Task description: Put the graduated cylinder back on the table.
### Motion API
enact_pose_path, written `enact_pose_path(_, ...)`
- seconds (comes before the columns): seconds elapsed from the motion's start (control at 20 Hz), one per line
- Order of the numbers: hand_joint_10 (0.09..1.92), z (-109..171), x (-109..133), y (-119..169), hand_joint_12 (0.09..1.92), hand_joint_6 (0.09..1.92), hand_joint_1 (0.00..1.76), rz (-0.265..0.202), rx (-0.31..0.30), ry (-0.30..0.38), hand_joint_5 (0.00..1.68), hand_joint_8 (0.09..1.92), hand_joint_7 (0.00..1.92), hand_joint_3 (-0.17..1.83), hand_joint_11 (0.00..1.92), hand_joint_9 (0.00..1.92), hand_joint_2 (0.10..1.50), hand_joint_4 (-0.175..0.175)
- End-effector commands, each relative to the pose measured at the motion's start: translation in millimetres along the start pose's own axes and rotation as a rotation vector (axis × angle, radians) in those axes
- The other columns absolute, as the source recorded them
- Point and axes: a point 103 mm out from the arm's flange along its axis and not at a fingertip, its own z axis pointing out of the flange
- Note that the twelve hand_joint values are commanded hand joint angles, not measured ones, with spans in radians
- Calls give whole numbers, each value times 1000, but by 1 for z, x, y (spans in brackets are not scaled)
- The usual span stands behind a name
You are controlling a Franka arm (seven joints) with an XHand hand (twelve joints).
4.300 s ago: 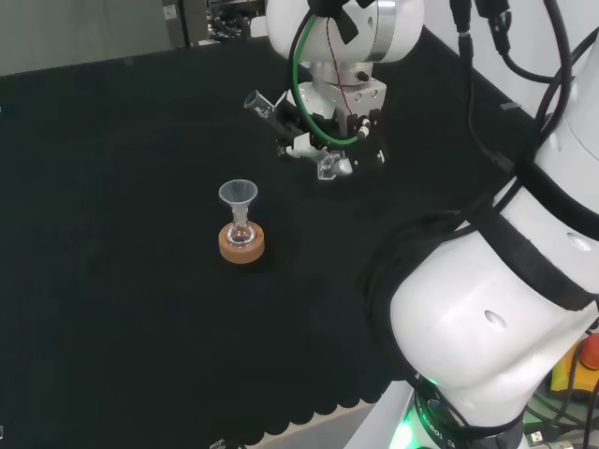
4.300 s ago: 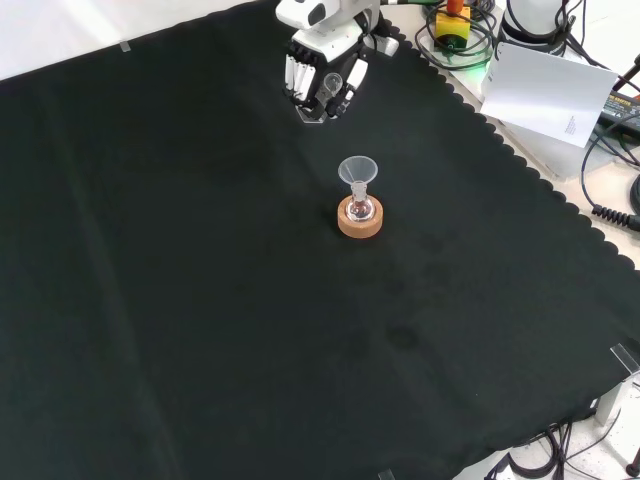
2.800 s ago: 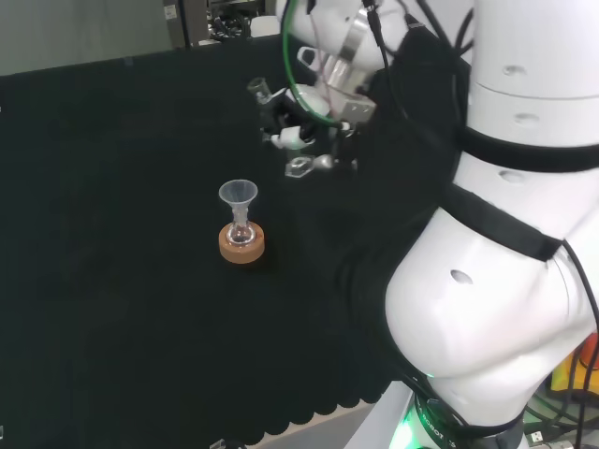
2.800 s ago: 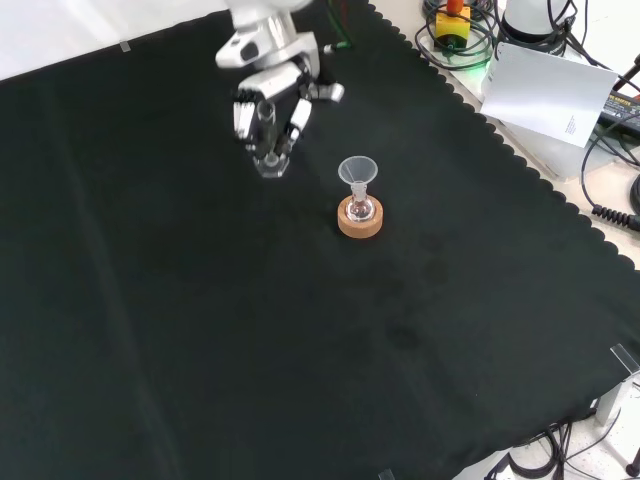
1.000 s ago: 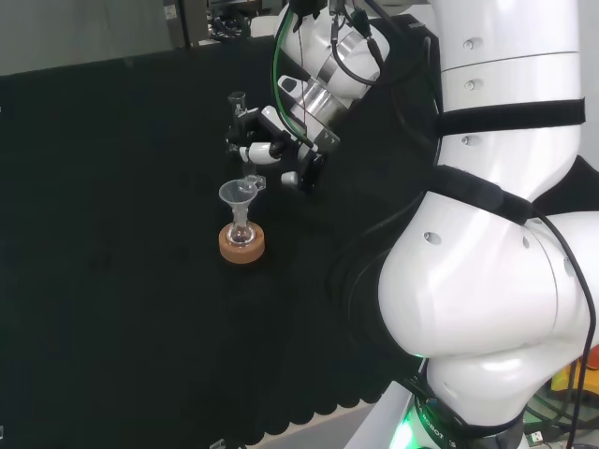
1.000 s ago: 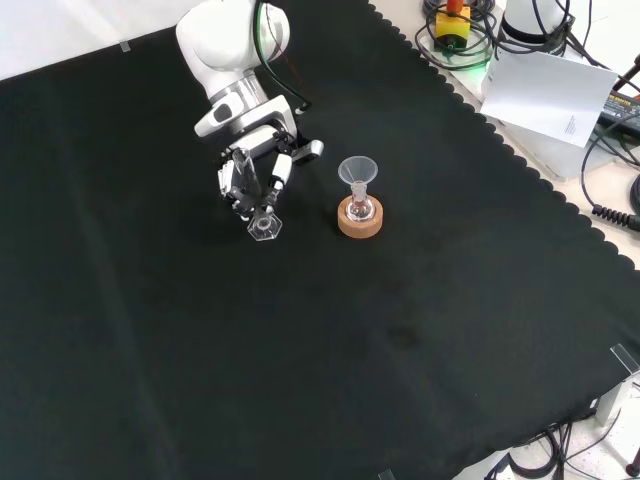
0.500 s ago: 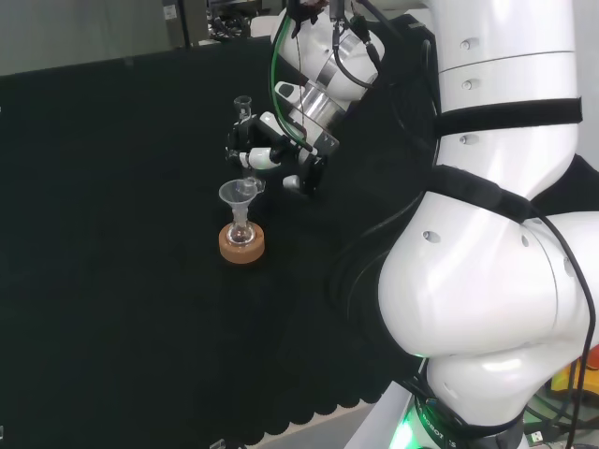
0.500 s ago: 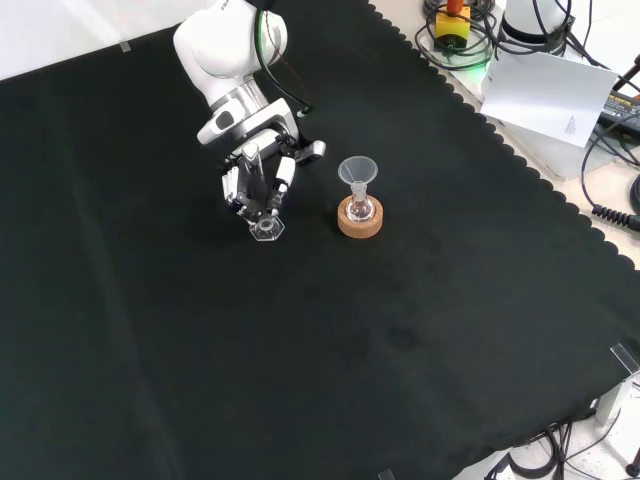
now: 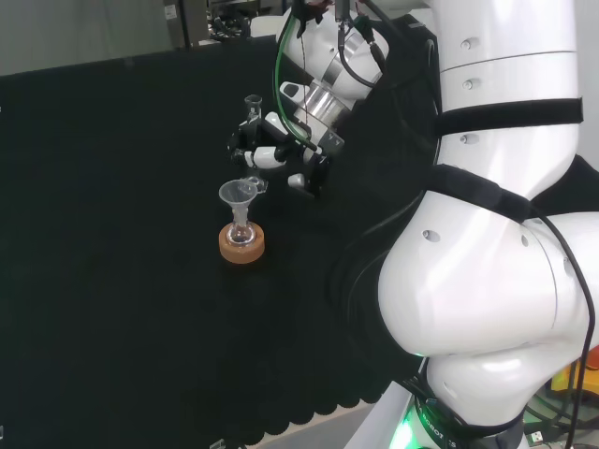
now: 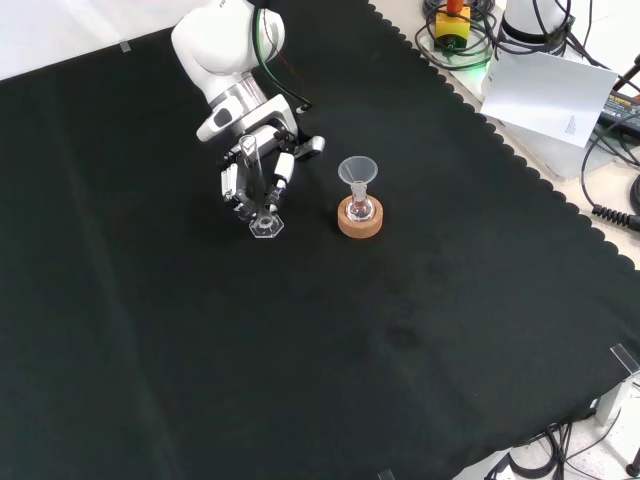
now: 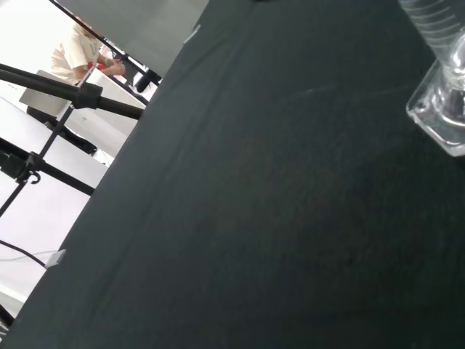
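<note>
While the hand (image 10: 256,178) is curling its fingers round the graduated cylinder (image 10: 257,186), the clear tube is standing nearly upright in the front view, its hexagonal foot (image 10: 266,226) sitting at or just above the black cloth (image 10: 400,330) (contact cannot be told). In the head view the cylinder (image 9: 252,114) is rising at about 11 o'clock from the hand (image 9: 277,154). Item two: a small flask (image 10: 360,208) carrying a clear funnel (image 10: 357,171) is resting on a cork ring (image 10: 360,222), lying near the foot at about 3 o'clock in the front view. In the wrist view the cylinder's ribbed base (image 11: 440,102) is showing over the cloth.
</note>
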Motion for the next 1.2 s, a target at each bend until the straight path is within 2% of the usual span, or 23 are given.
enact_pose_path(0.05, 87, -6, -2, -2, 1084, 633, 1077, 1, 6, -13, 893, 561, 816, -173, 805, 1151, 1040, -40)
enact_pose_path(0.55, 87, -14, 4, -1, 1226, 673, 962, -9, -10, -19, 690, 587, 703, -175, 605, 1028, 959, -40)
enact_pose_path(0.75, 87, -25, 5, -4, 1261, 660, 894, -19, -13, -25, 503, 618, 597, -175, 528, 961, 918, -55)
enact_pose_path(0.95, 87, -38, 9, -10, 1323, 495, 830, -26, -35, -75, 370, 653, 347, -175, 351, 774, 877, -66)
enact_pose_path(1.2, 87, -59, 12, -26, 1339, 369, 805, -20, -67, -109, 350, 677, 264, -175, 278, 705, 863, -71)
